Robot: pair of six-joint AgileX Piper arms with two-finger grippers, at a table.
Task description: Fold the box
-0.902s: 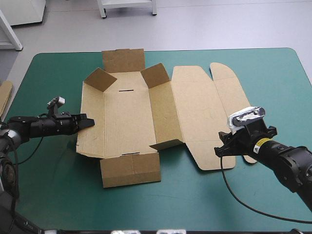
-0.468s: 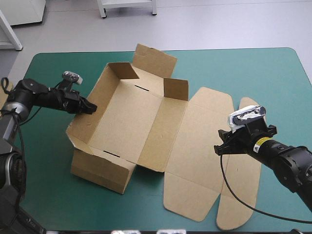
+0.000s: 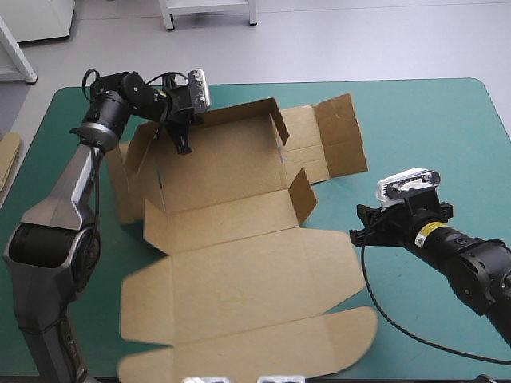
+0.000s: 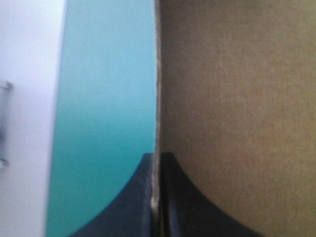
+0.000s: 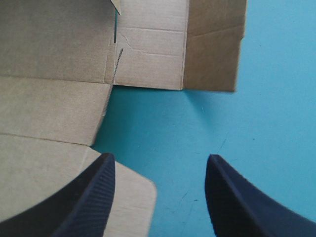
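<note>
The brown box (image 3: 231, 199) lies turned on the teal-green cover, its tray part toward the far left with some walls raised. Its wide lid panel (image 3: 239, 295) lies flat toward the front edge. My left gripper (image 3: 182, 142) is at the tray's far-left wall. In the left wrist view it (image 4: 155, 197) is shut on the edge of that board (image 4: 237, 98). My right gripper (image 3: 357, 236) stands open just right of the lid's corner, touching nothing. Ahead of the right gripper (image 5: 160, 192) in its wrist view lie bare cover and the box's side flap (image 5: 212, 44).
An edge of more brown board (image 3: 8, 155) shows at the table's left edge. Bare teal-green cover (image 3: 431, 128) lies to the right of the box and beyond my right arm.
My left gripper has swung toward the far edge, turning the box with it, so the lid now points at the front edge. The right arm has stayed put.
</note>
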